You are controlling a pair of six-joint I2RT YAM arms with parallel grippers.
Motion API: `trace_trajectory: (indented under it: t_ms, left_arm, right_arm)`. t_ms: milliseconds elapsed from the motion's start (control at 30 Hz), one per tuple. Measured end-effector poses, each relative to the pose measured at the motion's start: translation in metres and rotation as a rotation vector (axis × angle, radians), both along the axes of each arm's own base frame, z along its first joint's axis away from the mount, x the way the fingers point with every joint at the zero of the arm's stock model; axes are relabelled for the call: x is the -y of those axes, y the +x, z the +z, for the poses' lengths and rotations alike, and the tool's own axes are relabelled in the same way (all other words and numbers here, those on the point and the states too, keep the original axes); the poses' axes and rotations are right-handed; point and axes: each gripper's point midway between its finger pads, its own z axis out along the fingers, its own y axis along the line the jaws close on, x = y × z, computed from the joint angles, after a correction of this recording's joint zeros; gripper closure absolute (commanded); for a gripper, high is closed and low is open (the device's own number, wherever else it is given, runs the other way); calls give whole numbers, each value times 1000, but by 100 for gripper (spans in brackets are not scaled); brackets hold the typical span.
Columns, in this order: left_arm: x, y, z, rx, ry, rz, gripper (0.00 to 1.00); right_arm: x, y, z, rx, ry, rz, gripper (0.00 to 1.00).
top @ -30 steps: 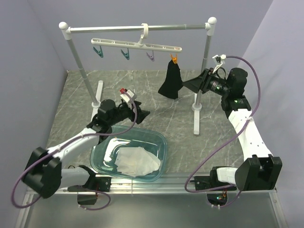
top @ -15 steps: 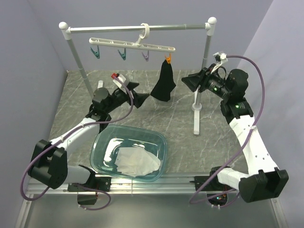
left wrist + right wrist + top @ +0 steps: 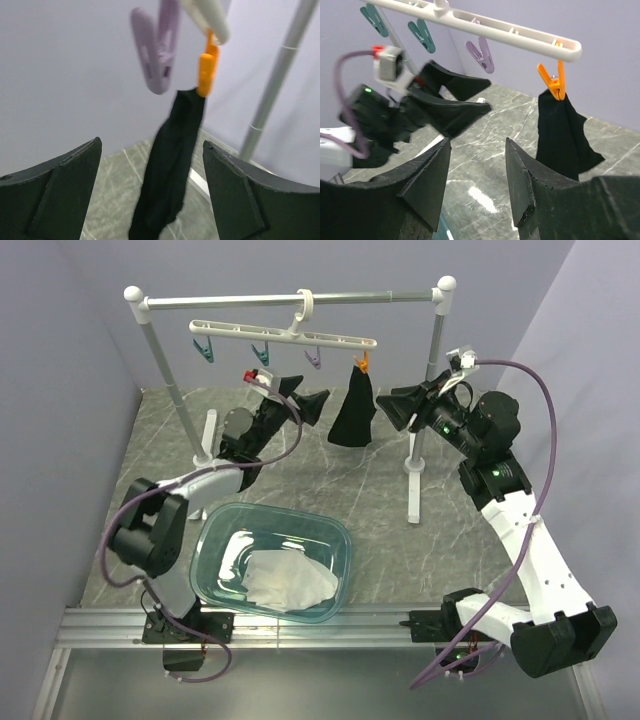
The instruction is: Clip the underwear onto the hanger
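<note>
Left pincer (image 3: 312,403): jaws spread wide, holding nothing, raised above the counter (image 3: 380,510) and pointed at the underwear (image 3: 355,415) from that garment's left, close to it but apart. Right pincer (image 3: 398,403): jaws also parted, holding nothing, raised at a similar height and facing the underwear from its right, apart from it. Underwear: 1 black garment, hanging limp by its upper tip from the orange peg (image 3: 362,364), its lower edge clear of the counter. Hanger (image 3: 290,333): 1 white bar, its hook over the top rail of the rack (image 3: 220,301), nearly level. Pegs on the bar: 4, reading from the left 2 teal pegs (image 3: 203,349), 1 purple peg (image 3: 313,359) with nothing in it, then the orange peg at the right end. Rack: 2 upright posts with ball caps, standing on the counter, the right post just beside the right pincer. Basin (image 3: 335,530): 1 clear teal tub near the arm bases, well apart from the hanger, with 1 crumpled white cloth (image 3: 288,578) inside. Counter: grey, marble-veined.
</note>
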Motion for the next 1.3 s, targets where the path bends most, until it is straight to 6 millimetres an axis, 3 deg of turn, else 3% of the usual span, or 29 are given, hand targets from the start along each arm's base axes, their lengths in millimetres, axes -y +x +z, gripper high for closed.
trace_trajectory:
  t_ms: [133, 300, 433, 500, 567, 667, 967, 1067, 1100, 1200, 1300]
  left_arm:
    - [8, 24, -6, 12, -35, 41, 14]
    - [21, 29, 17, 86, -80, 43, 18]
    - [26, 24, 46, 168, -119, 36, 31]
    - [27, 23, 55, 194, -128, 36, 44]
    - [29, 21, 60, 210, -136, 34, 50]
    - [31, 21, 58, 211, -132, 33, 59]
    - [38, 18, 55, 218, -111, 30, 59]
    - [38, 18, 55, 222, -106, 31, 68]
    - [39, 18, 55, 223, -103, 33, 76]
    - [39, 19, 52, 219, -89, 37, 87]
    - [39, 19, 52, 224, -81, 39, 91]
  right_arm:
    - [0, 0, 7, 26, -8, 0, 45]
    - [0, 1, 9, 46, -14, -3, 44]
    - [-1, 4, 12, 60, -9, -7, 44]
    - [-1, 6, 13, 66, -8, -9, 44]
    - [-2, 8, 12, 68, -6, -9, 44]
    - [-3, 11, 13, 73, 2, -7, 45]
    - [-19, 22, 20, 75, 38, 17, 47]
    - [-24, 25, 24, 83, 42, 23, 48]
    - [-26, 27, 25, 85, 43, 24, 48]
    - [-32, 32, 28, 93, 46, 26, 49]
    - [-42, 37, 29, 100, 43, 38, 49]
